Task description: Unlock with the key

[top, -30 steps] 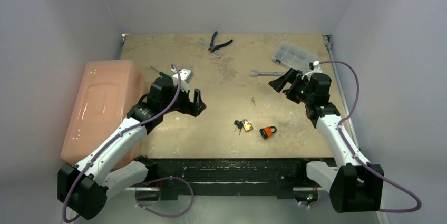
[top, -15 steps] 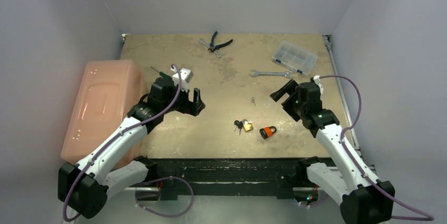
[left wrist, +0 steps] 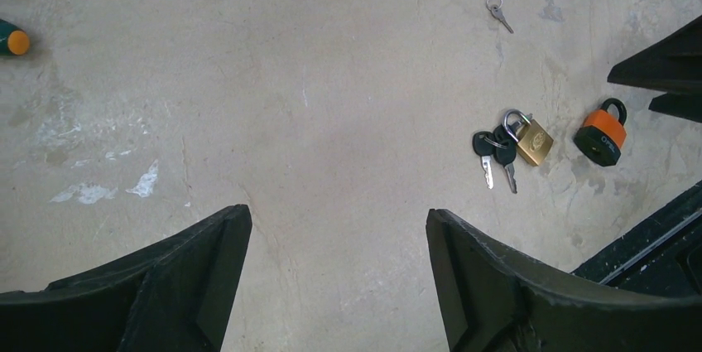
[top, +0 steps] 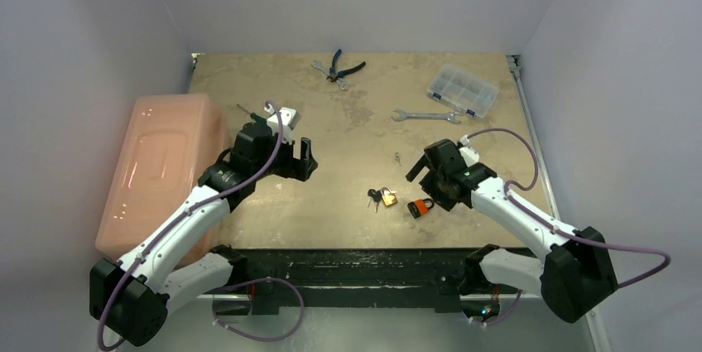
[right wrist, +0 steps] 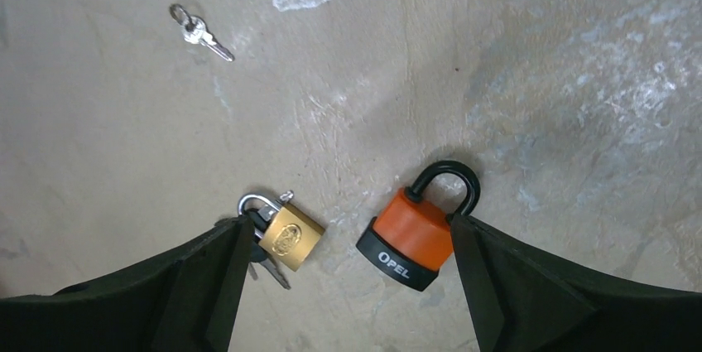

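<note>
While padlocks (right wrist: 411, 240) (right wrist: 291, 238) number two, loose key (right wrist: 201, 35) one.

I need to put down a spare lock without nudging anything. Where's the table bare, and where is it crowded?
Bare: the wide stretch between the pliers, the wrench and the left fingers; also between the organizer box and the right arm. Crowded: around the brass padlock, the keys, the orange padlock and the right fingers.

Within the right pincer (right wrist: 348, 232) lies the orange padlock (right wrist: 411, 240), brass padlock (right wrist: 290, 238) alongside.
</note>
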